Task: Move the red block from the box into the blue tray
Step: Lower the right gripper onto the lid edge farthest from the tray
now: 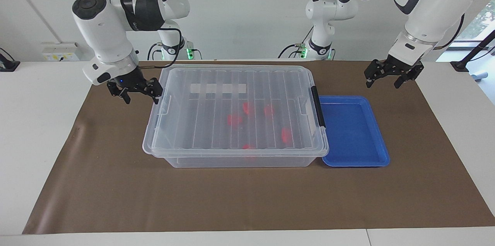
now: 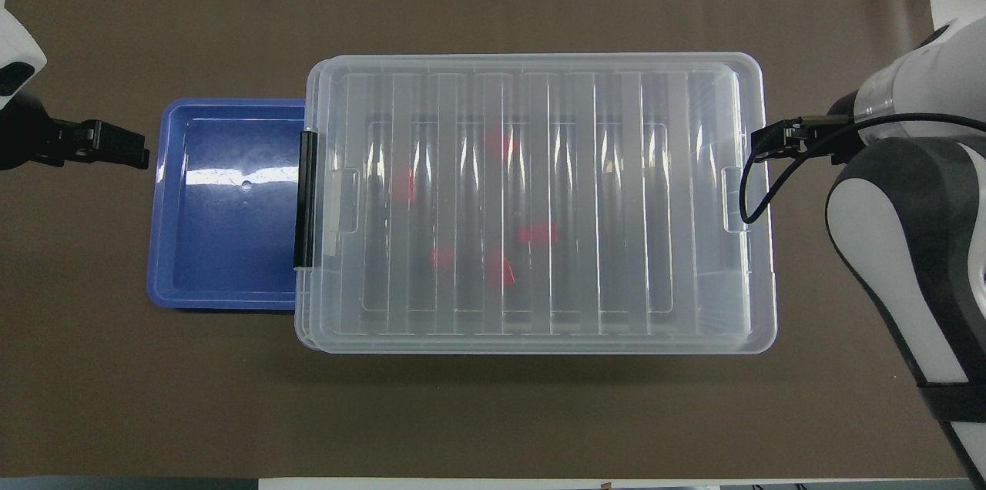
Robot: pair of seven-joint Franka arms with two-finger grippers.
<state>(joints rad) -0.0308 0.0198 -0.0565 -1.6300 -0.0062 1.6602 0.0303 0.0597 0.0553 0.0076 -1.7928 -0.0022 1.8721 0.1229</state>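
Your right gripper (image 1: 141,99) hangs low on a bent arm, wrist pointing down, jaws spread wide. Your left gripper (image 1: 382,82) waits raised at its own end, tilted downward, jaws likewise apart.

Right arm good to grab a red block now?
Probably not: the ribbed lid covers the box with the red blocks under it. The open right gripper is beside the box's end.
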